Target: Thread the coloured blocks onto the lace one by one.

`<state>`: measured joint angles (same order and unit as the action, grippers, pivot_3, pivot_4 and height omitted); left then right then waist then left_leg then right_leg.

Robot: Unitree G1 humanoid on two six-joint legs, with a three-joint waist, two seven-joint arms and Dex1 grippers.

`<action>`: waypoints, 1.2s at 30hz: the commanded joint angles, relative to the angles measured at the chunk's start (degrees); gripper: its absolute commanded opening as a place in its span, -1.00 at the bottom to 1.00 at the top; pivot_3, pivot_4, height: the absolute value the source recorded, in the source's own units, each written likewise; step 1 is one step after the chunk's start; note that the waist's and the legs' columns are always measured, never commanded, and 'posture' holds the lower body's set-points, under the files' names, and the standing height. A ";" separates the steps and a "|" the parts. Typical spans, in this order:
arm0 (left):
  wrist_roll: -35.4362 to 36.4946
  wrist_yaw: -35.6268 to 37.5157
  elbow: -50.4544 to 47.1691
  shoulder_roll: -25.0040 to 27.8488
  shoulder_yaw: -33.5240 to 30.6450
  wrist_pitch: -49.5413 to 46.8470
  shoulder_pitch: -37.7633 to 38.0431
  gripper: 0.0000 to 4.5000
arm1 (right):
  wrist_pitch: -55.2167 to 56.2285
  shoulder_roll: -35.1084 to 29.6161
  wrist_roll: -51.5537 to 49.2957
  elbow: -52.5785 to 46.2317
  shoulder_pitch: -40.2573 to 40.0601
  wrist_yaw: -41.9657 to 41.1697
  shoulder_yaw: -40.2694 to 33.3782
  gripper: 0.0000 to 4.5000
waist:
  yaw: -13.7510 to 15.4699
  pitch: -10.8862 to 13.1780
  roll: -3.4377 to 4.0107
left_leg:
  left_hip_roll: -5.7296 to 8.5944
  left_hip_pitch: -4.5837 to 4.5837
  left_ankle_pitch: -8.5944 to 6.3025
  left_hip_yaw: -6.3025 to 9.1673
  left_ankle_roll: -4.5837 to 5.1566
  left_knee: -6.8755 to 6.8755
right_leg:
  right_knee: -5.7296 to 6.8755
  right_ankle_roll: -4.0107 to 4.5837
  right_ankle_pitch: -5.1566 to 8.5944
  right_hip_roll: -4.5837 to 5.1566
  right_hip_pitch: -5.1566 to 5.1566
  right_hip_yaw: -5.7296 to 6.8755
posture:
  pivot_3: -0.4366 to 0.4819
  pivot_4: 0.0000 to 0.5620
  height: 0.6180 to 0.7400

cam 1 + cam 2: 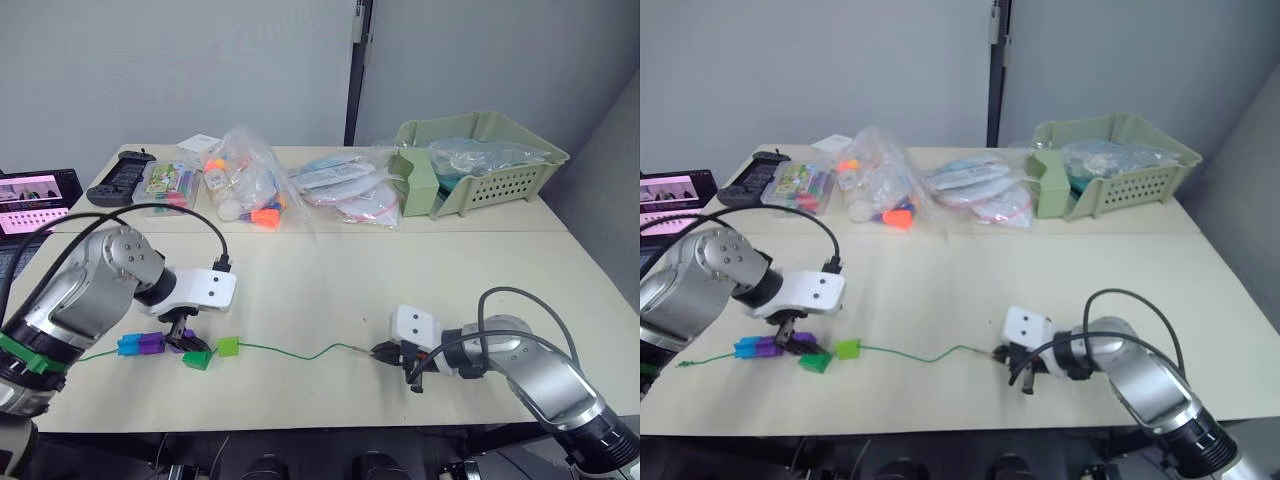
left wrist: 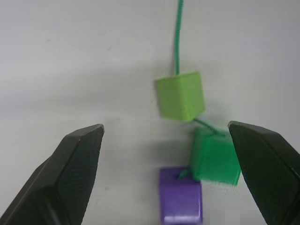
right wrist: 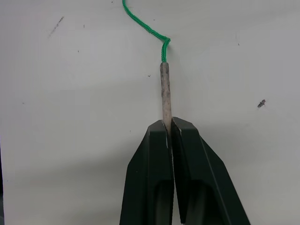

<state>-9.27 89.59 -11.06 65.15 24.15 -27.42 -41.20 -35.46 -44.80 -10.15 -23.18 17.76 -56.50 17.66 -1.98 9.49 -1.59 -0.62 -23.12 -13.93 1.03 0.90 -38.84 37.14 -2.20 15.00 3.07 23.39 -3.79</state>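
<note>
The green lace (image 1: pixel 290 351) runs across the table's front. Its stiff pale tip (image 3: pixel 165 93) is pinched in my right gripper (image 3: pixel 169 125), which is shut on it low on the table at the right (image 1: pixel 385 352). Strung on the lace at the left are a blue block (image 1: pixel 128 345), two purple blocks (image 1: pixel 151 343), a dark green block (image 1: pixel 197 359) and a light green block (image 1: pixel 228 346). My left gripper (image 2: pixel 164 136) hovers open just above them (image 1: pixel 182 338), with the dark green block (image 2: pixel 214 157) and a purple block (image 2: pixel 181 195) between its fingers.
Bagged toys (image 1: pixel 245 185) and flat packets (image 1: pixel 345 190) lie along the table's back. A pale green basket (image 1: pixel 480 160) stands at the back right. A black controller (image 1: pixel 120 178) and a laptop (image 1: pixel 35 200) sit at the far left. Black cables loop off both arms.
</note>
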 commanded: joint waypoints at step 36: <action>-11.41 2.13 0.61 -10.04 11.52 -12.18 0.48 0.48 | -4.03 0.59 -0.65 -5.84 -1.50 3.69 -0.55 -1.00 | 1.26 -0.02 0.02 | 0.00 0.25 0.00 0.03 0.00 -0.11 | 0.12 0.01 -0.01 -0.01 -0.23 0.00 | -0.05 -0.47 1.00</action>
<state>-20.87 91.06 -10.42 55.95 34.39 -39.06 -41.52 -39.37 -44.17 -10.33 -27.05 16.43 -53.02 17.71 -0.72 9.48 -1.56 -0.62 -22.87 -13.92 1.06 0.90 -38.94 37.25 -2.20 14.99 3.06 23.16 -3.80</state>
